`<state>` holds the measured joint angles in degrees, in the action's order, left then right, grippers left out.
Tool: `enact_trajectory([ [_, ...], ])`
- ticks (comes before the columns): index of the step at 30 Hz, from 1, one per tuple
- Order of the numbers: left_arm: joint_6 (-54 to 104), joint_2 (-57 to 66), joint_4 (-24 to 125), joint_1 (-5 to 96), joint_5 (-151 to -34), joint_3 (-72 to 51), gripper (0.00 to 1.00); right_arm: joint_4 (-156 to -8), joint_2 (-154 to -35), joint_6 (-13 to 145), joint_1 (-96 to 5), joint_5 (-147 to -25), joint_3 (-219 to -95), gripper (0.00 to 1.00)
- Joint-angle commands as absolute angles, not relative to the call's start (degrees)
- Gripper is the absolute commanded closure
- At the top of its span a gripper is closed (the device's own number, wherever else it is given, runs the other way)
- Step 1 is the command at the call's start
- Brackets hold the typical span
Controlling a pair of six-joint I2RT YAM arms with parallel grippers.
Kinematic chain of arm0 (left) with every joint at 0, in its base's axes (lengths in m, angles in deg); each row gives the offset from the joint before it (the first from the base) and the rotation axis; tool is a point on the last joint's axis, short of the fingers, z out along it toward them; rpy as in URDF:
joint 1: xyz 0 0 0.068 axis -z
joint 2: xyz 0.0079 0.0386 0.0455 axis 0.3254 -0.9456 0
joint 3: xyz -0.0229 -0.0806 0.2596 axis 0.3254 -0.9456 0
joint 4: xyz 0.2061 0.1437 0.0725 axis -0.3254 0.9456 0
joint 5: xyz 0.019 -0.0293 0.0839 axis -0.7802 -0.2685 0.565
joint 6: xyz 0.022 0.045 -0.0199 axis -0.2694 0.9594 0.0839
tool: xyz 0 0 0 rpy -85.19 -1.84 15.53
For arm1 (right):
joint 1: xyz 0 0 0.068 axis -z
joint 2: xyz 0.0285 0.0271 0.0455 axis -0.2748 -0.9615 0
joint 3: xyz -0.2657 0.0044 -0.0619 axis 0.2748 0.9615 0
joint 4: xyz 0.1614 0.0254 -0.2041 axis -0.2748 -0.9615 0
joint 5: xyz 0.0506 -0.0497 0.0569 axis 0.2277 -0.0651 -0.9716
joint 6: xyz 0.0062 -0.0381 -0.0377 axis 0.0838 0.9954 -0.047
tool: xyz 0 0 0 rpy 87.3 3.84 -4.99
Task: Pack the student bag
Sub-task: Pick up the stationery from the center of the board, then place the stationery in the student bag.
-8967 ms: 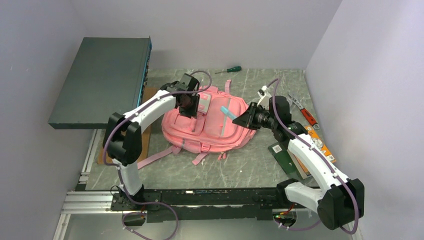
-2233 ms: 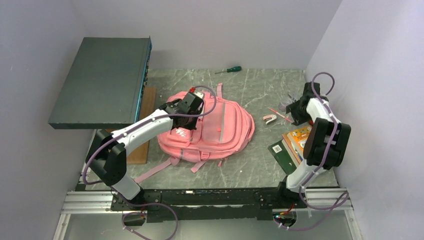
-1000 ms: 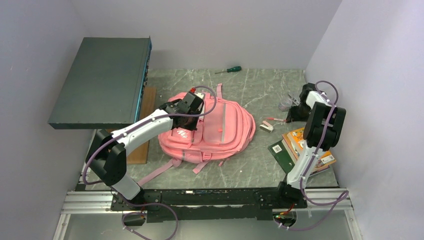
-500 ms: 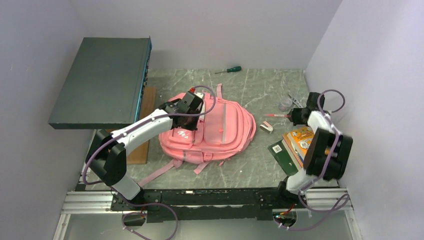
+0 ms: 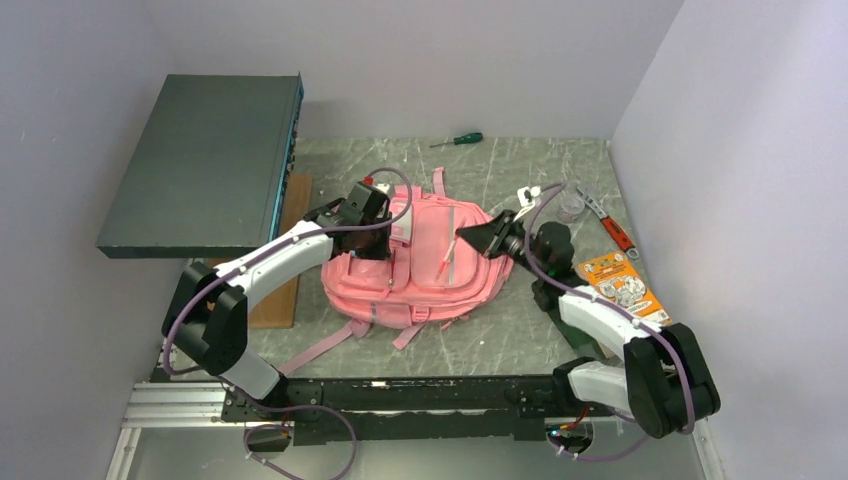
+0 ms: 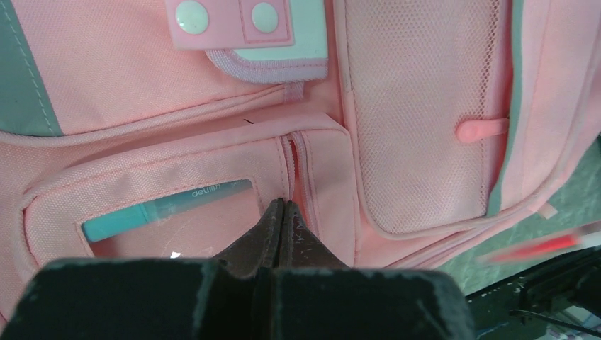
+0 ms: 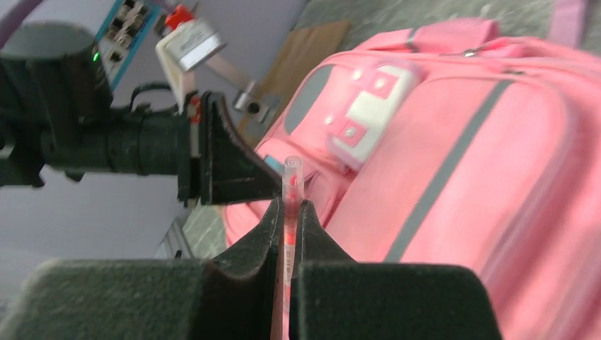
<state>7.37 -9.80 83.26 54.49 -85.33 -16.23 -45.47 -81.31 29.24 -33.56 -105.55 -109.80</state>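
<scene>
The student bag (image 5: 430, 285) lies flat mid-table, pink with grey trim and a white label patch (image 6: 248, 28). My left gripper (image 5: 376, 244) is shut, its tips (image 6: 282, 207) pressed at the zip seam of a front pocket. Whether fabric is pinched there cannot be told. A teal pen (image 6: 163, 209) shows through that pocket's clear window. My right gripper (image 5: 462, 236) hovers over the bag's right half, shut on a red pen (image 7: 291, 177) that points toward the bag's front. The pen shows as a red blur (image 6: 538, 248) in the left wrist view.
A big dark box (image 5: 200, 160) overhangs the table's left side, above a wooden board (image 5: 290, 280). A green-handled screwdriver (image 5: 460, 140) lies at the back. An orange booklet (image 5: 620, 285), a red-handled tool (image 5: 612, 226) and a small clear cup (image 5: 572, 207) lie at the right.
My right arm has swung from the table's right side to over the bag, carrying the red pen. The left gripper shifted slightly.
</scene>
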Motion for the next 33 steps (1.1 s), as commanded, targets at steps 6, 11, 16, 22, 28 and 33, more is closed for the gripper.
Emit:
enact_trajectory([
  [6, 2.28, -4.44, 78.52, 54.41, -91.03, -17.30, 1.00, -12.87, -88.90, 21.23, -44.49, -91.98, -103.87, 1.00],
  [11, 1.32, -3.58, 78.25, 54.32, -91.70, -17.61, 1.00, -16.57, -93.16, 10.87, -48.96, -77.06, -105.19, 1.00],
  [16, 1.23, -3.24, 77.95, 54.32, -91.92, -17.75, 1.00, -21.35, -94.29, 8.15, -52.42, -69.78, -106.48, 1.00],
  [22, 1.18, -2.65, 77.23, 54.32, -92.43, -18.08, 1.00, -21.58, -98.51, 7.99, -54.22, -67.93, -107.19, 1.00],
  [28, 1.32, -1.64, 76.42, 54.32, -93.00, -18.40, 1.00, -20.42, -103.28, 9.85, -54.97, -67.89, -107.75, 1.00],
  [33, 2.11, -2.33, 77.13, 54.31, -92.81, -17.39, 1.00, -19.92, -106.47, 8.04, -56.62, -74.77, -109.90, 1.00],
])
